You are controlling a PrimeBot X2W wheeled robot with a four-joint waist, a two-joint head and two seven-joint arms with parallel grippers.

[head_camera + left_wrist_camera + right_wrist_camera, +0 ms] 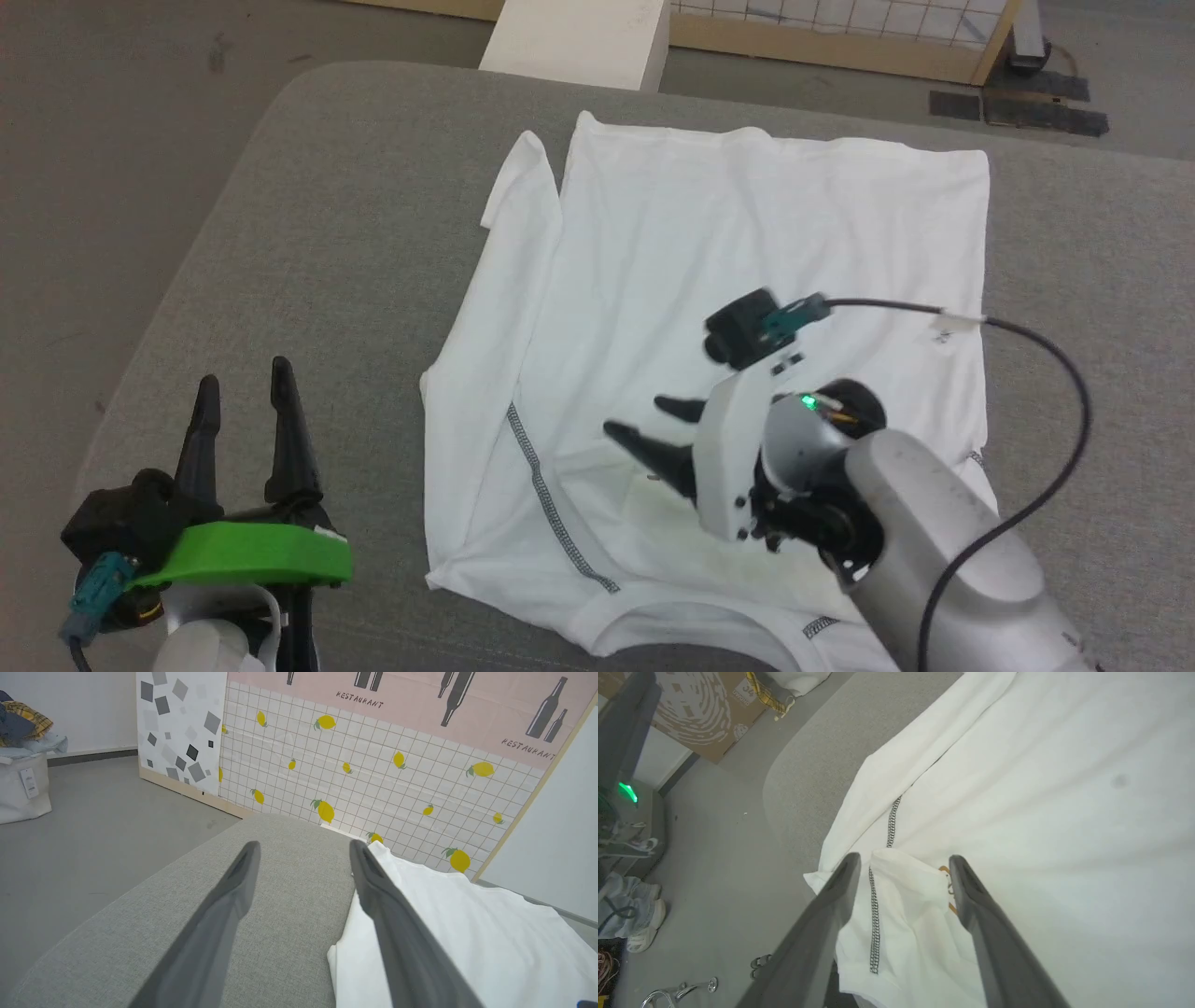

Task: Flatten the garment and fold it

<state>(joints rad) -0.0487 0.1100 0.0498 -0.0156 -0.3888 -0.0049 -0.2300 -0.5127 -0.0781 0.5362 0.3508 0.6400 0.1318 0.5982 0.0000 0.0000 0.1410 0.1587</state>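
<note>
Head view: we see the grey padded table [308,205] w/ a rounded far-left corner, and the garment [747,243] spread over its middle and right, mostly flat, straight edge on the far side, curved neck opening at the near edge. A long fold runs down the shirt's left side. White box [579,37] stands just beyond the table's far edge. Right gripper [635,417] hangs over the near part of the shirt, fingers pointing left. In the right wrist view its jaws stand apart w/ a small raised bunch of fabric [910,877] between them, and we can't tell if either finger touches it. Left gripper [244,373] is over bare table at near left, well apart from the cloth, jaws wide, nothing between them. Dark zigzag stitch line [551,504] runs down the shirt's near-left part. We catch a bit of tan patch [945,870] by one right finger, too small to read
</note>
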